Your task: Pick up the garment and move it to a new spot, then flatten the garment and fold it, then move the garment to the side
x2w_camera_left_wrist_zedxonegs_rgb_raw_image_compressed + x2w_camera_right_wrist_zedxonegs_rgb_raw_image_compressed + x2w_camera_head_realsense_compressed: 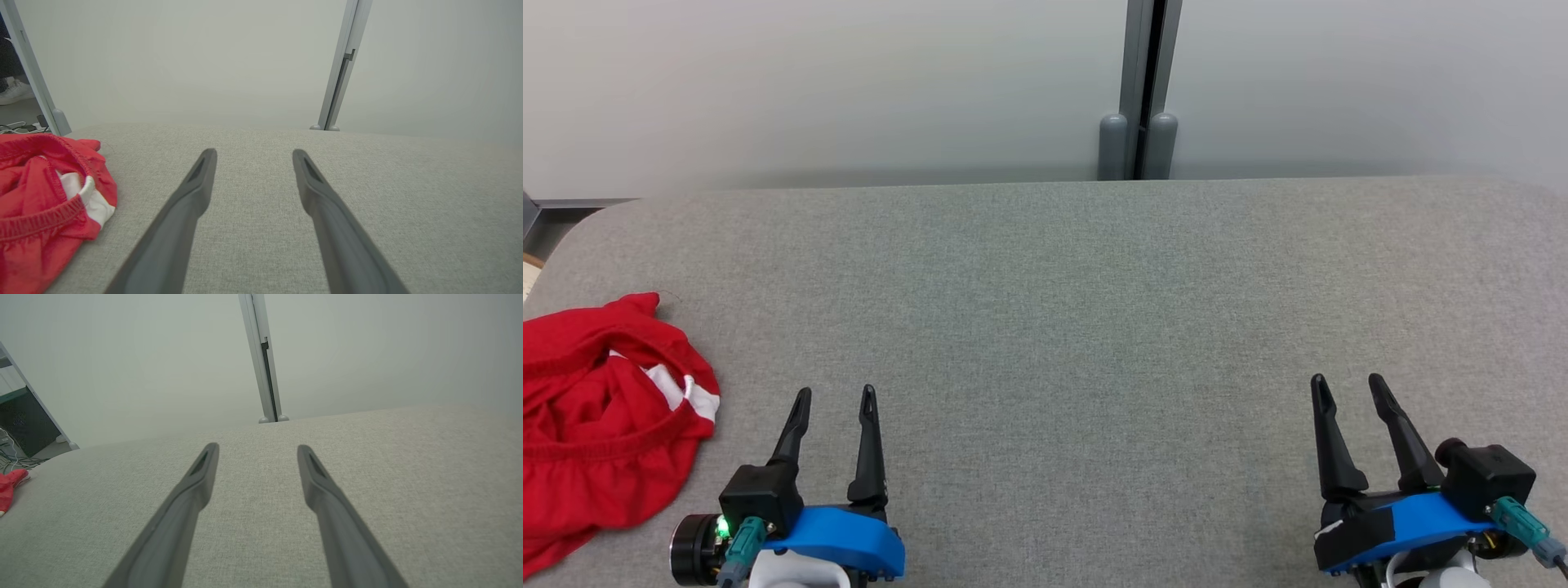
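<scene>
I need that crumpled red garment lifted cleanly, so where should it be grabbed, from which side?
Grip the garment probably at its bunched waistband by the white patch, coming from the side facing the open left end effector: that ridge stands off the table, nearest.

Head view, 9 o'clock: the garment [605, 408] is cut by the edge, its crumpled folds hiding its shape; the worktop [1045, 286] runs off at 3 and 6 o'clock. Left wrist view, 10 o'clock: a pale shoe [14, 92] is cut by the edge; cables [16, 127] beneath are too small to tell apart.
</scene>
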Controlling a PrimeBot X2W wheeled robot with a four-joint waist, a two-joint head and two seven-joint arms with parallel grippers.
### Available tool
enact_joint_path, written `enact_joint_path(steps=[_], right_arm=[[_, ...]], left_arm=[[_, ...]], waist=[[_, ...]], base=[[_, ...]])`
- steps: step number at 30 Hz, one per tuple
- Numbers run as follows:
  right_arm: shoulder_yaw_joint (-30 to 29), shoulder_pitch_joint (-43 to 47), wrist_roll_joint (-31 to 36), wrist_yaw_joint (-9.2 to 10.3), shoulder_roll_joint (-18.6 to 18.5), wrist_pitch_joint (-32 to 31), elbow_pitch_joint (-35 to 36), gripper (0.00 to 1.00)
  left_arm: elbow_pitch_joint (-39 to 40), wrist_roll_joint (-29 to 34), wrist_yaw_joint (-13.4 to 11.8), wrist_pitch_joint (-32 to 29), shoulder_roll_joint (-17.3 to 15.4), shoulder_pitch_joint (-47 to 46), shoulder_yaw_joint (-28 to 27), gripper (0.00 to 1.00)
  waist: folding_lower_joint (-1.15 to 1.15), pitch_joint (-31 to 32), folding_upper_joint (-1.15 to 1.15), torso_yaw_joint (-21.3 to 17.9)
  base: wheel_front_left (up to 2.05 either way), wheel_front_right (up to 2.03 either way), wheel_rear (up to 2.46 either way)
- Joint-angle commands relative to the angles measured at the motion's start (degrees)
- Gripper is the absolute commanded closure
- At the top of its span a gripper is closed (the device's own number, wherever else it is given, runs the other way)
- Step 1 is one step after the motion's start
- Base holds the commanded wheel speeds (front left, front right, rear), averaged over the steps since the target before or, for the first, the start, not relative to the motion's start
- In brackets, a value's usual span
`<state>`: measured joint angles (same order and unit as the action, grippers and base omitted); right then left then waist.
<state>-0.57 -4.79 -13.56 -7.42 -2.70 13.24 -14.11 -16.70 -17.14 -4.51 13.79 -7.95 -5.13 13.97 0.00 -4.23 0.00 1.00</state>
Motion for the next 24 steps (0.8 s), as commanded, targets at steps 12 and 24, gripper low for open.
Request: enact_joint_path(steps=[12, 24], right_arm=[[-0.03, 0.40, 0.28, -0.13, -0.34, -0.48, 0.57, 0.00], [-1.25, 1.32, 1.27, -0.13, -0.31, -1.05, 2.15, 0.00]], left_arm=[[0.55, -1.24, -0.38, -0.38, -0.46, 0.74, 0.37, 0.00], [0.88, -1.24, -1.08, -0.39, -1.00, 0.14, 0.45, 0.00]], waist=[[0.00, 0.68, 0.00, 0.08], [0.00, 0.38, 0.00, 7.34]], base=[[0.00, 0.00, 0.00], [0.00, 0.00, 0.00]])
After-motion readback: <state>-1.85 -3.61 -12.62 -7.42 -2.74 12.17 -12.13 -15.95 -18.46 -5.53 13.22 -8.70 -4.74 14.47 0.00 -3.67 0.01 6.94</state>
